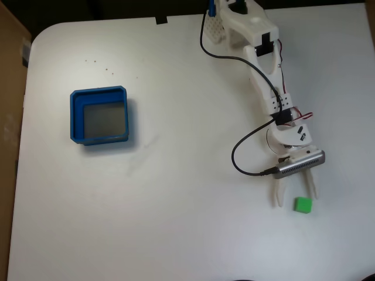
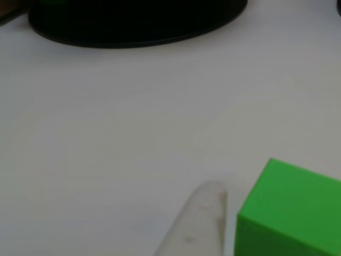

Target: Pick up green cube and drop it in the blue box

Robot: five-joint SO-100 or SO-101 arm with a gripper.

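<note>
In the fixed view the green cube (image 1: 303, 204) sits on the white table (image 1: 176, 205) near its right edge, toward the bottom right corner. The gripper (image 1: 295, 198) has its 2 jaws spread, holding nothing, with the cube between their tips. The blue box (image 1: 102, 115) lies well apart, near the left edge. In the other view 1 fingertip (image 2: 198, 224) rests just beside the cube (image 2: 290, 213).
</note>
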